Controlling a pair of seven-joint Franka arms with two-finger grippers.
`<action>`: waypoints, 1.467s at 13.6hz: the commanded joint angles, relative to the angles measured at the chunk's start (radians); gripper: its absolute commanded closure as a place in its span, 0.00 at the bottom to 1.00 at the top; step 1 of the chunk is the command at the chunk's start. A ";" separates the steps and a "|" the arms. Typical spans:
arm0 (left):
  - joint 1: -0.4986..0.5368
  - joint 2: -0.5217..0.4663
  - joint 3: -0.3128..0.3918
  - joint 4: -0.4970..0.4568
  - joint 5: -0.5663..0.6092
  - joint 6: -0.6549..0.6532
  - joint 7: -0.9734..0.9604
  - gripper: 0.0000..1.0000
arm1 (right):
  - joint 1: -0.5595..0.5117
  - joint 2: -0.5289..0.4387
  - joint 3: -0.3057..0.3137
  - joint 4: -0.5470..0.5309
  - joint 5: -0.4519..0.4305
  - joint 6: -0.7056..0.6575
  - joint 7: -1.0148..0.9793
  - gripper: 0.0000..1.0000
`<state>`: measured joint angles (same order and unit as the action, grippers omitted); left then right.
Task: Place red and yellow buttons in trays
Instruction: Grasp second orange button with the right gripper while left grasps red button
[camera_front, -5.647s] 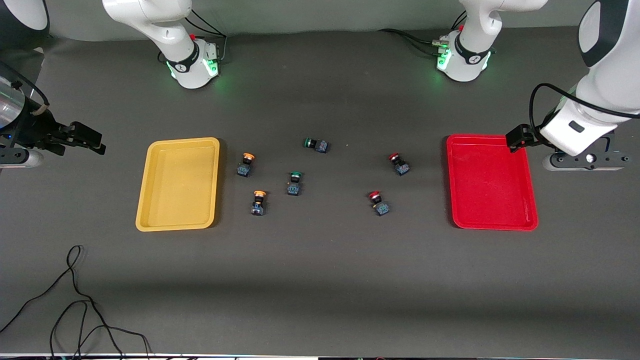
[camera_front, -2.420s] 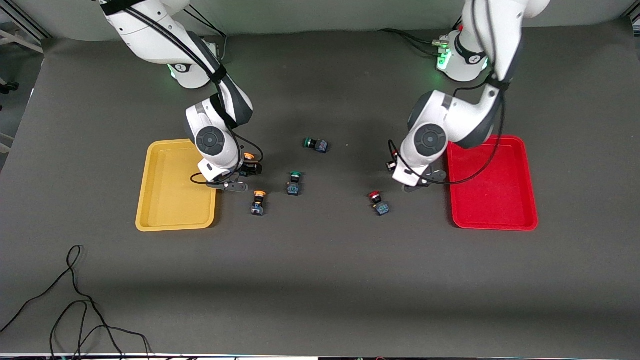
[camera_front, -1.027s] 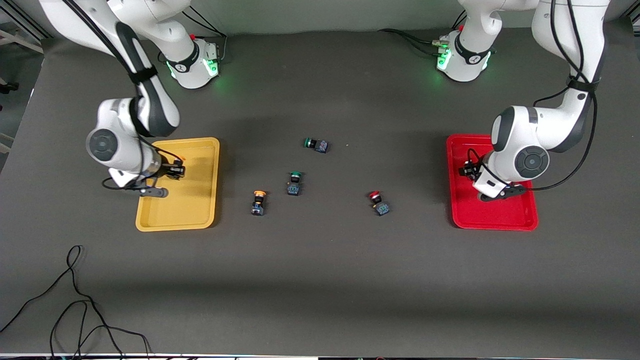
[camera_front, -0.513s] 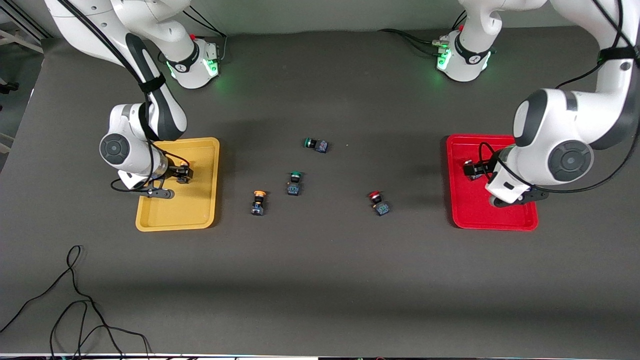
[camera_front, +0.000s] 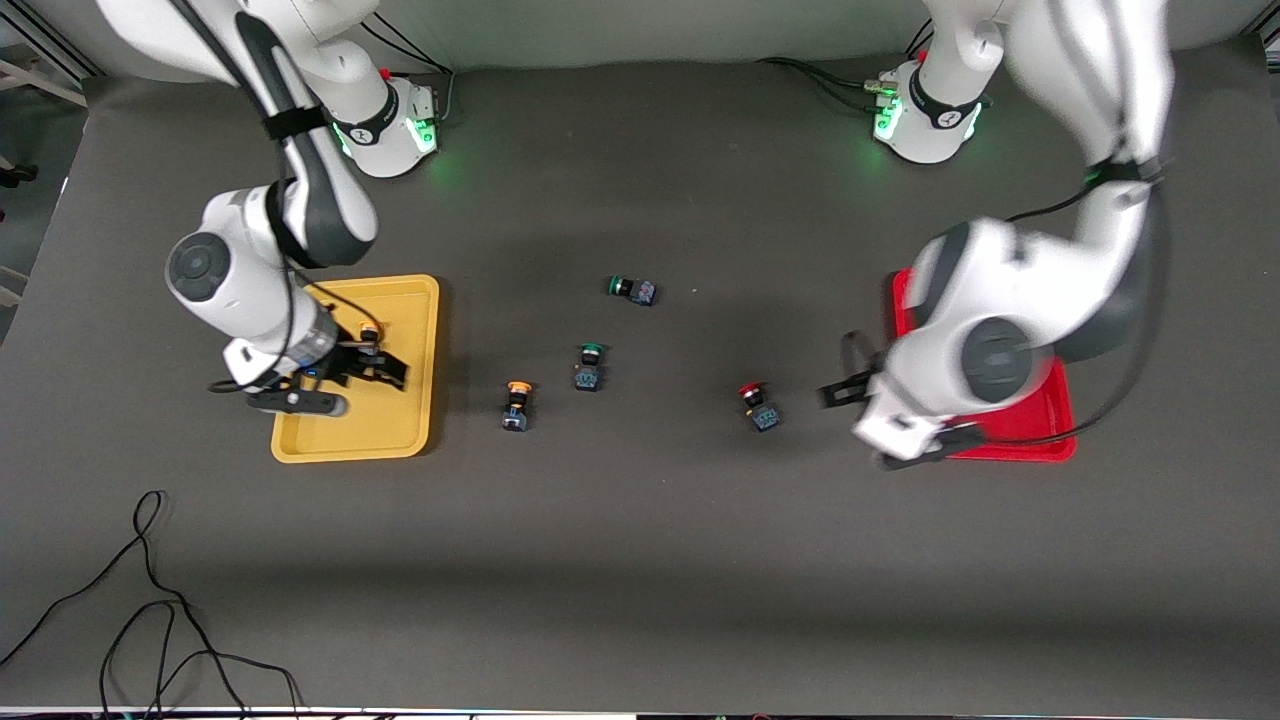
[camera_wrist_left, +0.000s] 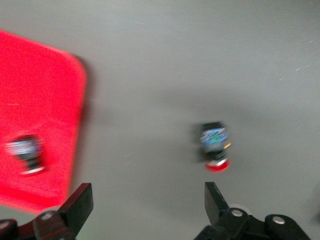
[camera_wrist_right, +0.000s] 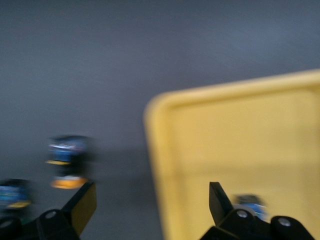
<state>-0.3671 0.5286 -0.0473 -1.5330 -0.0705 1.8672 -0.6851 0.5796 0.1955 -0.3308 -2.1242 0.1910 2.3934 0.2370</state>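
The yellow tray (camera_front: 400, 420) holds one yellow button (camera_front: 368, 331), which also shows in the right wrist view (camera_wrist_right: 250, 205). My right gripper (camera_front: 366, 368) is open and empty over this tray (camera_wrist_right: 240, 145). The second yellow button (camera_front: 516, 403) lies on the table beside the tray (camera_wrist_right: 67, 162). My left gripper (camera_front: 848, 375) is open and empty over the table between the red tray (camera_front: 1050, 425) and a red button (camera_front: 758, 405). In the left wrist view that red button (camera_wrist_left: 215, 147) lies on the table, and another red button (camera_wrist_left: 26, 154) lies in the red tray (camera_wrist_left: 40, 90).
Two green-capped buttons (camera_front: 590, 365) (camera_front: 632, 289) lie mid-table. A loose black cable (camera_front: 150, 600) lies near the front camera at the right arm's end. The left arm covers much of the red tray in the front view.
Both grippers carried a button to their tray and let go. The right gripper has opened over the yellow tray. The left gripper has swung off the red tray toward the red button on the table.
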 joint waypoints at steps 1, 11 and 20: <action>-0.075 0.141 0.015 0.044 -0.006 0.139 -0.157 0.00 | 0.087 0.221 -0.004 0.278 0.039 -0.087 0.102 0.00; -0.125 0.179 0.012 -0.131 -0.008 0.403 -0.200 1.00 | 0.167 0.489 0.001 0.442 0.111 -0.178 0.236 0.00; 0.189 -0.076 0.024 -0.139 0.064 -0.086 0.288 1.00 | 0.171 0.509 0.004 0.403 0.113 -0.178 0.220 0.61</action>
<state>-0.2868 0.4927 -0.0126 -1.6167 -0.0413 1.8142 -0.5589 0.7377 0.7119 -0.3168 -1.7157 0.2777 2.2203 0.4700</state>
